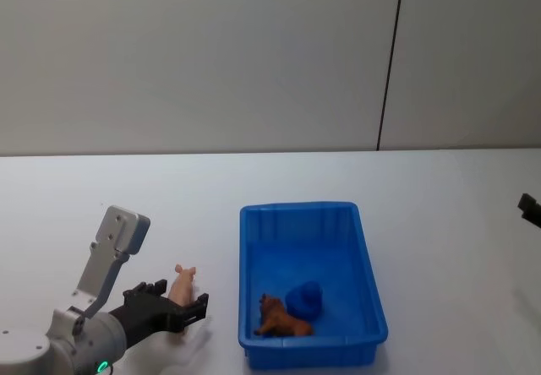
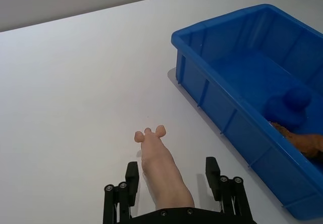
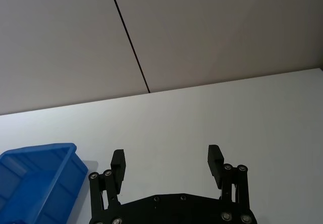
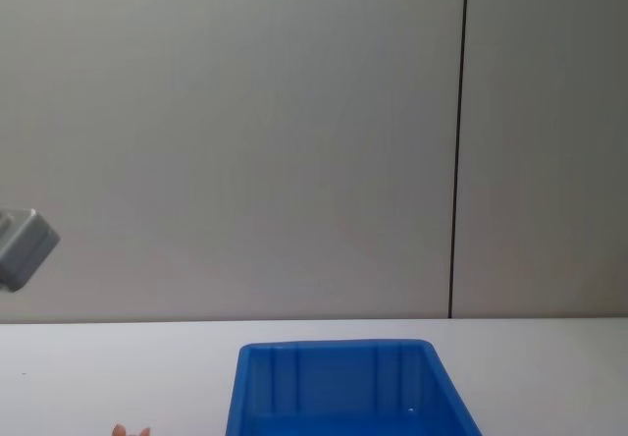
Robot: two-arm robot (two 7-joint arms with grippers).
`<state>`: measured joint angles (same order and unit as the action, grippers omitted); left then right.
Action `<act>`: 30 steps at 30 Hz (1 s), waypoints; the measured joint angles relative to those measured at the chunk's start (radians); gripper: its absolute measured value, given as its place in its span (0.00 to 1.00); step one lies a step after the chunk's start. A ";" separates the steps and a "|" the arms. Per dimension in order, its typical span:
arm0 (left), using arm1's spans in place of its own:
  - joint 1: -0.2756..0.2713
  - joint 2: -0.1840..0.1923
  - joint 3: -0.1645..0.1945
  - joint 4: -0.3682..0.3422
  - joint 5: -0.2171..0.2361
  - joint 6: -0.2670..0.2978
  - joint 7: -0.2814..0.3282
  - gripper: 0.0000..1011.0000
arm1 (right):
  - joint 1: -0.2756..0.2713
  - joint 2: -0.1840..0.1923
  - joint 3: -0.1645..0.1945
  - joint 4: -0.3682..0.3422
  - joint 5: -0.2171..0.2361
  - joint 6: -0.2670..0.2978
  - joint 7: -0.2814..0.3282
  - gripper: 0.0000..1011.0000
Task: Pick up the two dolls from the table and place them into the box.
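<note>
A pale pink doll (image 1: pixel 182 284) lies on the white table (image 1: pixel 101 189), left of the blue box (image 1: pixel 369 261). My left gripper (image 1: pixel 175 306) is open around it: in the left wrist view the doll (image 2: pixel 160 167) lies lengthwise between the two fingers (image 2: pixel 132 176), nearer one finger than the other. An orange-brown soft figure (image 1: pixel 281 320) lies in the box's near end beside a rounded blue thing (image 1: pixel 304 299). My right gripper (image 3: pixel 167 159) hangs open and holds nothing, above the table right of the box (image 3: pixel 35 176).
The table runs back to grey-white wall panels with a dark seam (image 1: pixel 390 62). Bare tabletop surrounds the box on all sides. A dark part of the right arm (image 1: pixel 530 209) shows at the head view's right edge.
</note>
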<state>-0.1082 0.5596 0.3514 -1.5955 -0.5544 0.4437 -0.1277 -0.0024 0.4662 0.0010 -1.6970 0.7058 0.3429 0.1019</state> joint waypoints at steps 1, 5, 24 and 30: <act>-0.002 -0.001 0.000 0.003 0.001 0.002 -0.002 0.83 | 0.000 0.000 0.000 0.000 0.000 0.000 0.000 0.99; -0.008 -0.005 0.000 0.011 0.004 0.007 -0.006 0.71 | 0.000 0.000 0.000 0.000 0.000 0.000 0.000 0.99; -0.015 -0.009 -0.001 0.022 0.008 0.004 -0.009 0.37 | 0.000 0.000 0.000 0.000 0.001 0.000 0.000 0.99; -0.012 -0.008 -0.008 0.010 0.006 -0.031 0.011 0.36 | 0.000 0.000 0.000 0.000 0.001 0.000 0.000 0.99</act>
<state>-0.1205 0.5516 0.3436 -1.5857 -0.5486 0.4124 -0.1169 -0.0025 0.4663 0.0010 -1.6970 0.7065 0.3429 0.1014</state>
